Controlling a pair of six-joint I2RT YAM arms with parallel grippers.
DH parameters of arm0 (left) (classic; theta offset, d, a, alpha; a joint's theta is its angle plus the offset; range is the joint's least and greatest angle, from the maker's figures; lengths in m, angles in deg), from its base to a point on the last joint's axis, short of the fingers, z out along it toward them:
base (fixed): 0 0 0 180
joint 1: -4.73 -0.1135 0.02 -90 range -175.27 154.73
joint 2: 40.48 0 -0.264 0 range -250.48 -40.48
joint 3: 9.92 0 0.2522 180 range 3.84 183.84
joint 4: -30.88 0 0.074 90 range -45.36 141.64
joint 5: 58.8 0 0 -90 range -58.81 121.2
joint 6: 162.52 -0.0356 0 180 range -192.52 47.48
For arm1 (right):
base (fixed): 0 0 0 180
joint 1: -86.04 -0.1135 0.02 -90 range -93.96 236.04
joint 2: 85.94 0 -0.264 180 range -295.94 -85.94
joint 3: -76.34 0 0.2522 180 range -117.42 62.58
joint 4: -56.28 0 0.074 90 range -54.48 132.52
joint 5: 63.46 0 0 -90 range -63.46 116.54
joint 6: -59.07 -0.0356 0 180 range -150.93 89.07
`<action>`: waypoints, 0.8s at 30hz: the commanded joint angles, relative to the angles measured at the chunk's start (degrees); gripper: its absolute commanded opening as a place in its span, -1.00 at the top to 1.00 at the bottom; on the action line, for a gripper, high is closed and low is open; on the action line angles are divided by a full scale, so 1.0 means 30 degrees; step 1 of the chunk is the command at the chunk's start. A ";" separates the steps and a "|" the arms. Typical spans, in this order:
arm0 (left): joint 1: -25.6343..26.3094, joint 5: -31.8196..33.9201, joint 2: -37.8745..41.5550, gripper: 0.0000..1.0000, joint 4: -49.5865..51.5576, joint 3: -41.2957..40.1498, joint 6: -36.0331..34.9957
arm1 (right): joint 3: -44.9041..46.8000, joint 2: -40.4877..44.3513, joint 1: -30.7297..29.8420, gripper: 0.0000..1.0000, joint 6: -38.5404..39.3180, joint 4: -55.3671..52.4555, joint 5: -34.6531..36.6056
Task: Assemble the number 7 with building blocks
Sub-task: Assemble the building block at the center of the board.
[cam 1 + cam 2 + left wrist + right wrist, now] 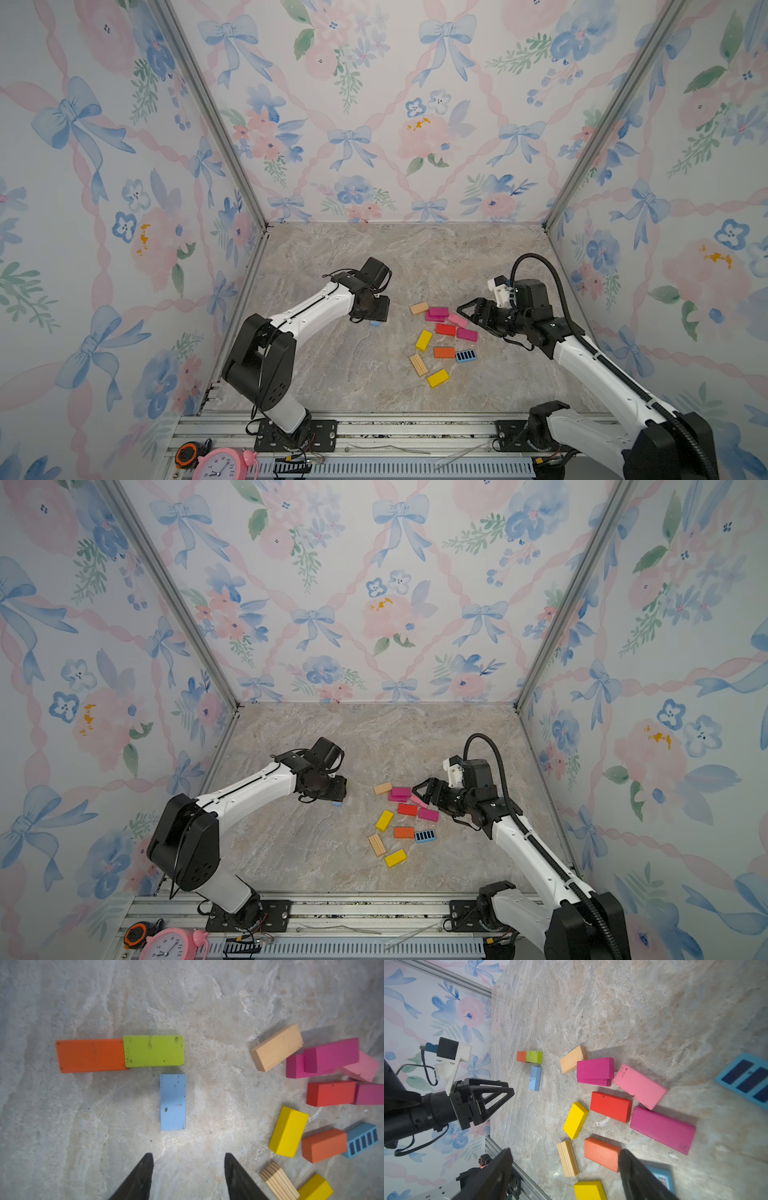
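In the left wrist view an orange block (90, 1055) and a green block (153, 1051) lie end to end. A light blue block (173, 1102) lies crosswise just under the green one's end, with a small gap. My left gripper (188, 1156) hovers open above them, holding nothing. In both top views it hides all but the light blue block's tip (375, 323). The loose building blocks (445, 329) lie scattered to the right. My right gripper (564, 1151) stands open over that pile (464, 313), near the pink block (457, 320), with nothing between its fingers.
The pile holds a tan block (419, 308), magenta blocks (438, 312), yellow blocks (424, 340), a second orange block (444, 352), a striped blue block (466, 355) and a lined wood block (418, 365). A pink clock (216, 465) and a tape measure (185, 454) sit on the front rail. Patterned walls close three sides.
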 commanded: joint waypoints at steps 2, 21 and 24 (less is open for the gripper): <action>-0.0604 -0.3454 0.2429 -0.21 -0.1627 -0.1749 0.1648 | -0.1216 -0.0055 -0.0287 -0.67 0.0807 -0.2430 0.1020; -0.0321 -0.3876 0.0535 -0.36 -0.4581 -0.4946 0.2000 | -0.1076 -0.0500 -0.0668 -0.67 0.1460 -0.2518 0.1430; -0.0364 -0.3821 -0.0180 -0.37 -0.4764 -0.4665 0.1922 | -0.1006 -0.0575 -0.0668 -0.68 0.1461 -0.2387 0.1460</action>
